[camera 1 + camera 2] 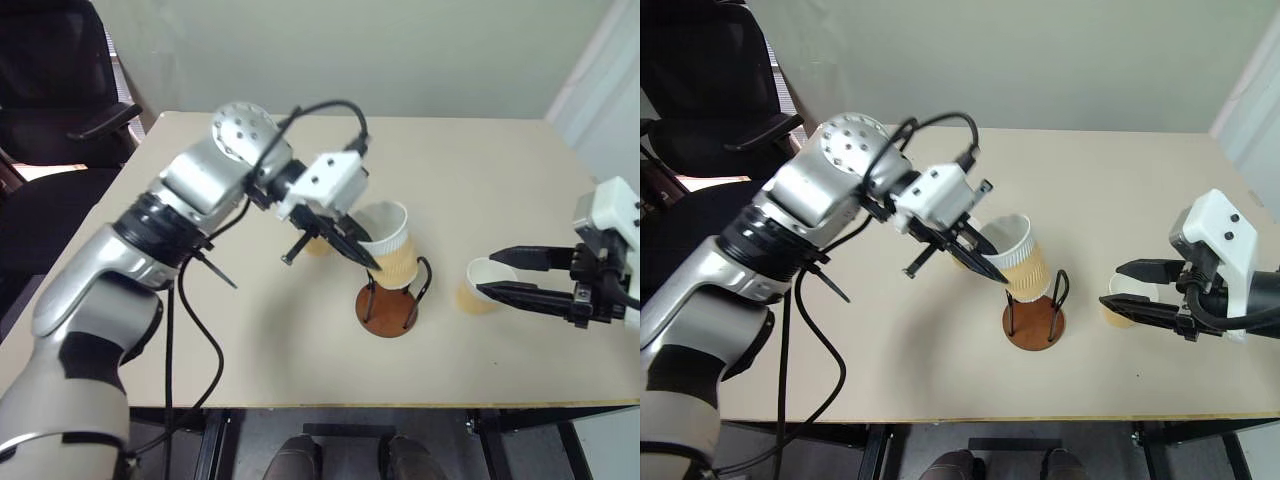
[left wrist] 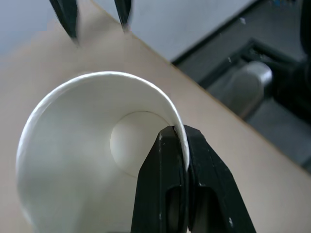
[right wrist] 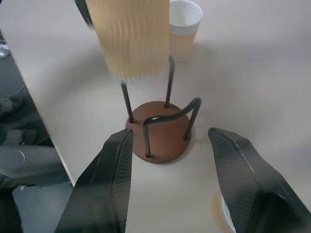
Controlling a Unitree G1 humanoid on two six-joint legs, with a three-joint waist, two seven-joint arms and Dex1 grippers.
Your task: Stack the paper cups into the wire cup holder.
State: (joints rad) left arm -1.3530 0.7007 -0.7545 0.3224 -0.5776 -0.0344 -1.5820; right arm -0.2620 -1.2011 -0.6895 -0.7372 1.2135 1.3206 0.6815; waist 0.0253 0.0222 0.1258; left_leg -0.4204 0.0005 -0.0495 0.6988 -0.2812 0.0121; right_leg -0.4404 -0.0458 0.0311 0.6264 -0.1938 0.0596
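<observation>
Left end effector (image 1: 362,254) is pinching the rim of a tilted paper cup (image 1: 389,245), holding it just above the wire cup holder (image 1: 388,309) on the worktop (image 1: 300,340). Next, I think, the cup needs straightening and lowering between the wires. Right end effector (image 1: 492,280) is waiting open above a second cup (image 1: 482,287). A third cup (image 3: 184,27) is standing farther back.

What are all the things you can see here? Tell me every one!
paper cups: three, tan-yellow outside, white inside; one held tilted above the holder, one standing on the table behind the holder, one on the table by the right gripper.
wire cup holder: one, reddish-brown round base, black wire loops, middle of the table, nothing in it yet.
table: one, beige.
office chair: one, black, beyond the table's left corner.
left gripper: shut on the held cup's rim.
right gripper: open, one finger above the cup there.
</observation>
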